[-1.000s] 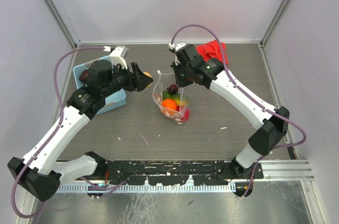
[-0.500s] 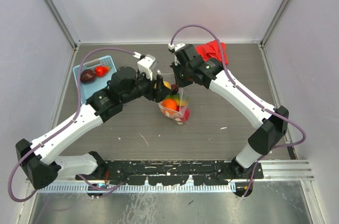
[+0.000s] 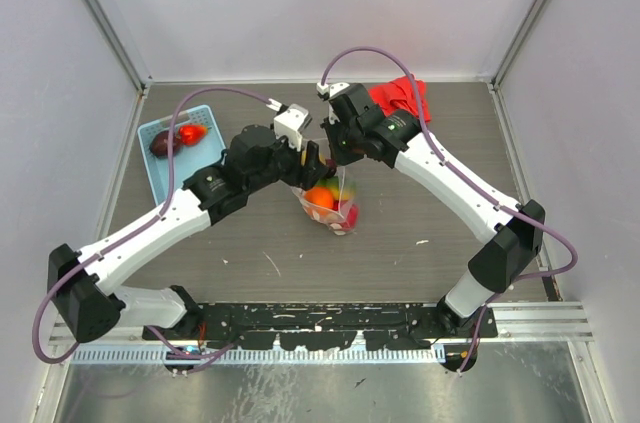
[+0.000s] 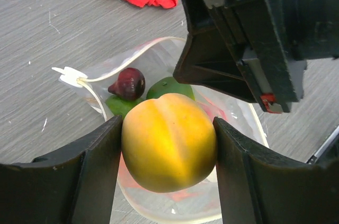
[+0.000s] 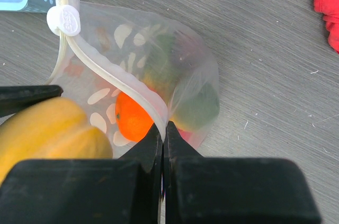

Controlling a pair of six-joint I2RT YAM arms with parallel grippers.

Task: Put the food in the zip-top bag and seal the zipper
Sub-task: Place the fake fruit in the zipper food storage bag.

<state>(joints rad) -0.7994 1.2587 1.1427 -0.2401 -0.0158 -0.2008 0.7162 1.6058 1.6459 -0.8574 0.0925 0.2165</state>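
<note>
The clear dotted zip-top bag [image 3: 338,205] stands open at mid-table, with orange [image 3: 320,197], green and red fruits inside. My right gripper [image 5: 164,128] is shut on the bag's rim at the zipper strip [image 5: 106,73] and holds the mouth open. My left gripper [image 4: 168,152] is shut on a yellow-orange fruit [image 4: 168,142] right above the bag's mouth [image 4: 153,49]. In the left wrist view a dark purple fruit [image 4: 128,82] and a green one [image 4: 169,86] lie in the bag below. In the top view the left gripper [image 3: 312,165] is beside the right gripper [image 3: 340,148].
A light blue basket [image 3: 160,158] at the far left holds a red fruit [image 3: 188,133] and a dark purple one [image 3: 161,144]. A red cloth [image 3: 402,96] lies at the back behind the right arm. The bag's white slider tab [image 5: 62,20] is at the rim's far end.
My left gripper has carried the yellow-orange fruit rightward from near the basket to just over the bag's mouth. The right gripper has kept its hold on the bag's rim.
</note>
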